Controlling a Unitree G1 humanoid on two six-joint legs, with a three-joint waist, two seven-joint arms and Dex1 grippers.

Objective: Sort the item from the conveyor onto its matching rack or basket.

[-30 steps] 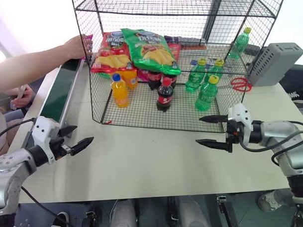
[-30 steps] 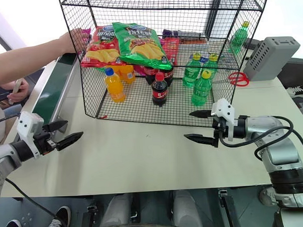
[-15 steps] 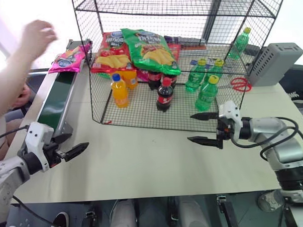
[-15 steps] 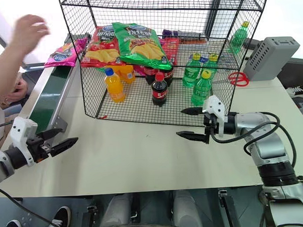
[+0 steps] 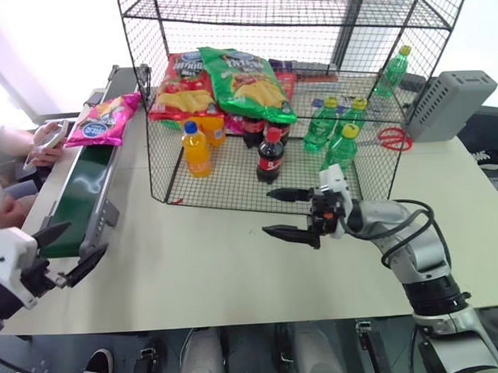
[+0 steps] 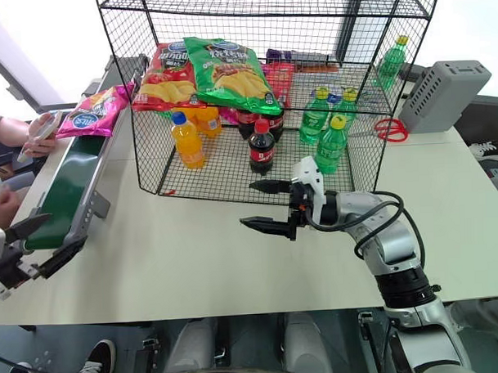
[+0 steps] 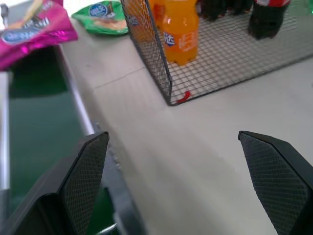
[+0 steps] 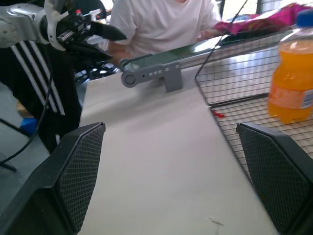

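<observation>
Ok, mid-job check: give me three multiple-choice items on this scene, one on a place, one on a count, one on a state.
1. Where does the pink crisp bag lie?
A. on the far end of the conveyor
B. inside the wire rack
C. in the right claw

2. How many green bottles stand close together on the rack's lowest tier, near the right claw?
A. one
B. three
C. five

3. How does the left claw stand?
A. shut on the bag
B. shut on nothing
C. open, holding nothing

Answers: 1 A, the bag rests on the green belt beside the rack. 2 B, three yellow-capped green bottles cluster there; a fourth stands apart further back. 3 C, its fingers are spread beside the near end of the conveyor.
</observation>
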